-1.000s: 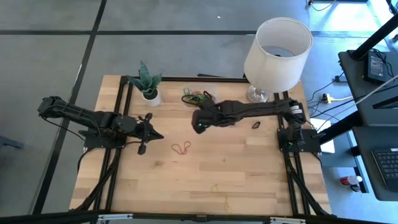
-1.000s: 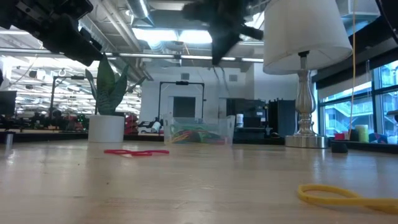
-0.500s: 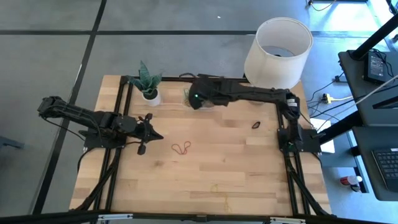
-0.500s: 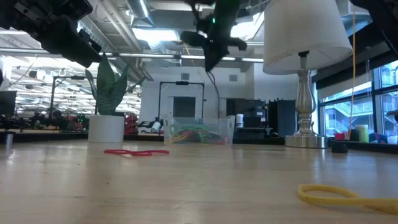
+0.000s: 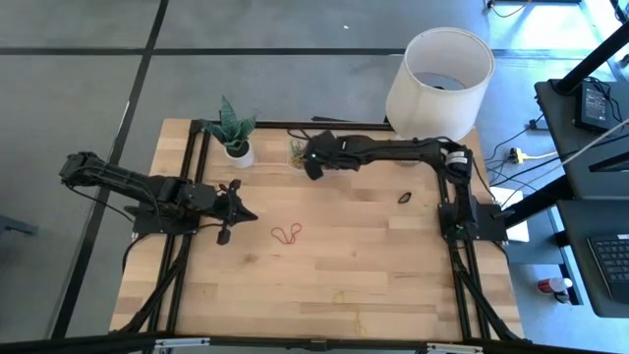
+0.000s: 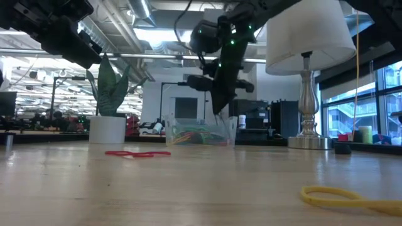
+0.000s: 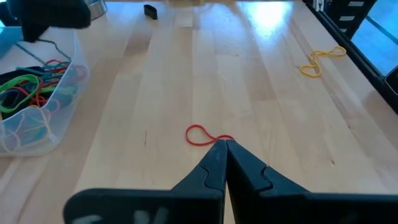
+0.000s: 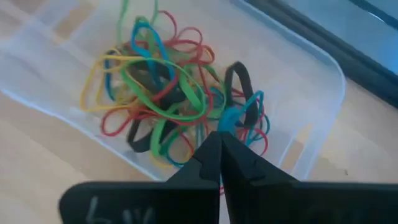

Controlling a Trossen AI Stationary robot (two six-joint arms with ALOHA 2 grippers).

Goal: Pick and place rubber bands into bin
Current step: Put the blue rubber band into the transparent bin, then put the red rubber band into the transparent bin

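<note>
The bin [image 8: 323, 81], a clear shallow tray, stands at the table's far middle [image 6: 202, 133] and holds several coloured rubber bands [image 8: 155, 87]. My right gripper [image 8: 219, 138] hangs shut just over the bin [image 5: 311, 167], with a blue band at its tips. A red band [image 5: 286, 234] lies twisted flat on the table's middle. A yellow band [image 6: 348, 196] lies near the front edge and a black one [image 5: 404, 198] at the right. My left gripper [image 7: 225, 144] is shut at the table's left, above the wood just short of the red band [image 7: 205, 134]. My right gripper pinches a blue band [image 8: 230, 118] at its fingertips, coming slanting down from above. The band's free loop [image 8: 255, 99] hangs down among the bands in the bin. The shut fingers hide the place of contact itself.
A white pot with a green plant [image 5: 236, 147] stands left of the bin. A lamp with a white shade [image 5: 437, 84] stands at the far right corner. Black frame rails [image 5: 177, 256] run along both sides of the table.
My right gripper has swung from above the table's middle toward the far edge and come down, staying shut. It now hangs right over the bin, and the thin strand below its tips has gone with it.
</note>
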